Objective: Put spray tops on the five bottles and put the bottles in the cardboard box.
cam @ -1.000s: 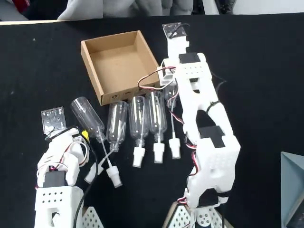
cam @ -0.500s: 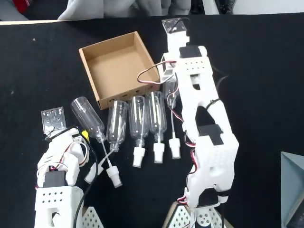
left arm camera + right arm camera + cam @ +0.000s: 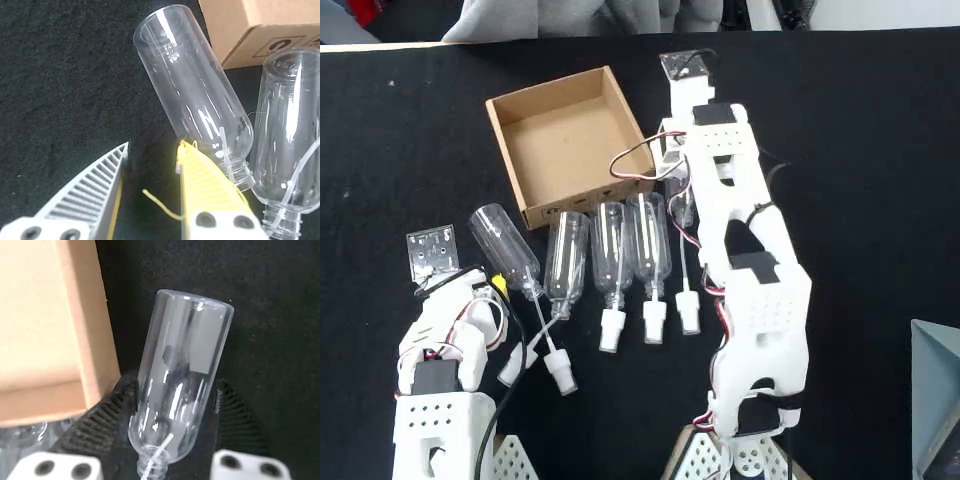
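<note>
Right gripper (image 3: 175, 395) open around rightmost bottle (image 3: 186, 345) beside cardboard box (image 3: 578, 202), probably to steady it for capping | left gripper (image 3: 150, 165) fingers apart beside leftmost bottle (image 3: 195, 95), unengaged.

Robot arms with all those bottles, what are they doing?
They are fitting spray tops on bottles, which then go into the cardboard box. Nothing is in it yet. The right arm has its jaws open around the rightmost bottle, which lies beside the box. The left arm rests with open jaws next to the leftmost bottle, holding nothing. The white spray tops lie at the bottle necks and look not screwed on.
</note>
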Motion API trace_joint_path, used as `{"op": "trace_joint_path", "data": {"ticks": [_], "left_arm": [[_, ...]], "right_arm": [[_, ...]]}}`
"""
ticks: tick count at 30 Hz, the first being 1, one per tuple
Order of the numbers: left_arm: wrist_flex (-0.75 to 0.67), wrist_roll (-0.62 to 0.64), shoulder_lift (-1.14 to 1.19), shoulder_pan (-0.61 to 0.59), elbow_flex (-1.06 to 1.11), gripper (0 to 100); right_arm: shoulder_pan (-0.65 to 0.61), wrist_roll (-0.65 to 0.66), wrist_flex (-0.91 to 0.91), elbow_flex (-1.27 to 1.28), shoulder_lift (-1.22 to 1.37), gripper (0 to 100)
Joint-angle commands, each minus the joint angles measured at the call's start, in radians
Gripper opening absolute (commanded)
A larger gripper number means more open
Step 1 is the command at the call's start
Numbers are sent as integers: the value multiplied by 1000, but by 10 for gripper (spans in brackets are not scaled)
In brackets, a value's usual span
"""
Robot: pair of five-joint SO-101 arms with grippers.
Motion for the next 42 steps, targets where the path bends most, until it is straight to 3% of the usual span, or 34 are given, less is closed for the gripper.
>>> {"op": "trace_joint_path", "data": {"ticks": [1,5,12,26,35,42], "left_arm": [[3,-3,-2,-2,21,145],[3,-3,-2,-2,21,145],[3,-3,-2,-2,21,145],[3,-3,-2,-2,21,145],[3,-3,-2,-2,21,145],[3,-3,-2,-2,21,145]], "right_arm": [[17,-3,-18,-71,12,219],[15,-3,-14,-71,56,211],[21,-3,-9,-67,42,30],[112,-8,242,-213,25,15],[193,-353,442,-381,30,15],[226,-411,562,-486,24,14]]}}
